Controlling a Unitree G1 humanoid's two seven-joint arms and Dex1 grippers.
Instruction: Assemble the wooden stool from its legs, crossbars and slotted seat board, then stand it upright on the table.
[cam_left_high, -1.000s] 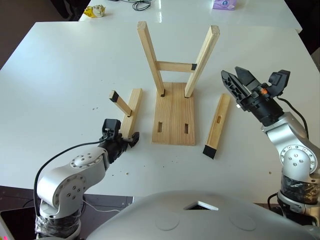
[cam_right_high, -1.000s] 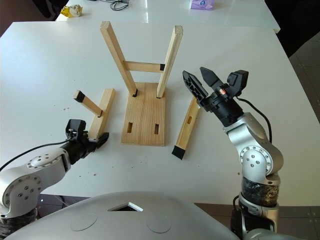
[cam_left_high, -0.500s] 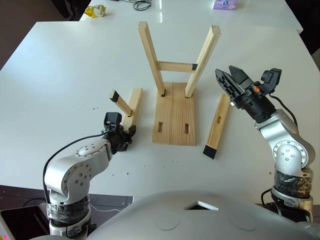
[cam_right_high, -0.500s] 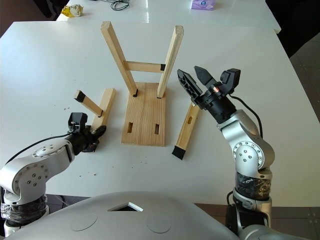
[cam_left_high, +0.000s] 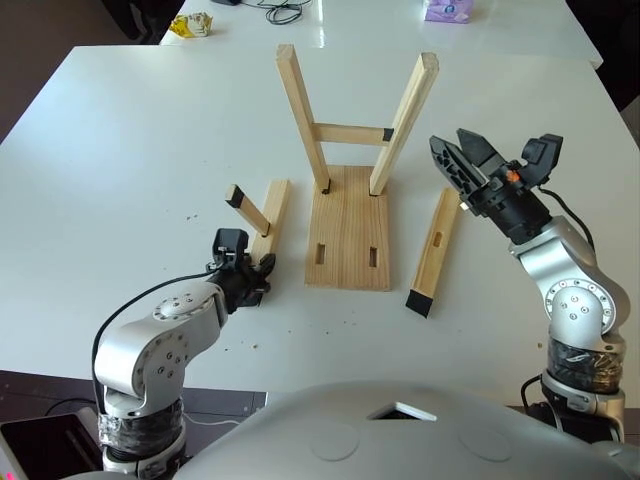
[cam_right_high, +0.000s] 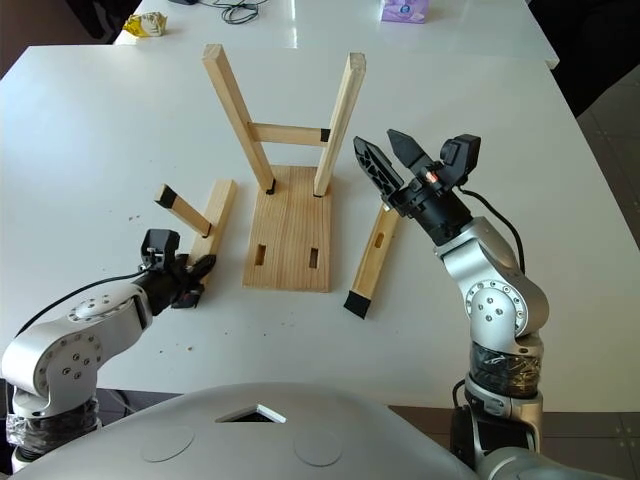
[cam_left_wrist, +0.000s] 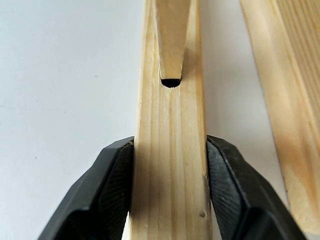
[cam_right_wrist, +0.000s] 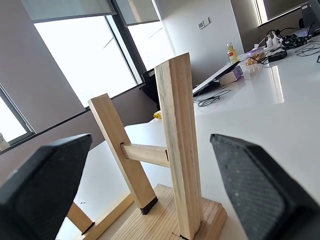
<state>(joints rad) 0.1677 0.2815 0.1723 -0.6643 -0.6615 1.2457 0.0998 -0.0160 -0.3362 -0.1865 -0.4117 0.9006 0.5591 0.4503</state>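
Left gripper (cam_left_high: 253, 274) now has its jaws clamped on the loose leg (cam_left_high: 268, 213), ready for lifting; right gripper (cam_left_high: 452, 152), jaws apart, has edged toward the standing legs (cam_left_high: 404, 118).

The room is bright. Daylight comes in through big windows (cam_right_wrist: 75, 50) and shines white off the far table (cam_left_high: 350, 25). Shadows are soft. The near dark fingers (cam_right_wrist: 45, 185) look blurry.
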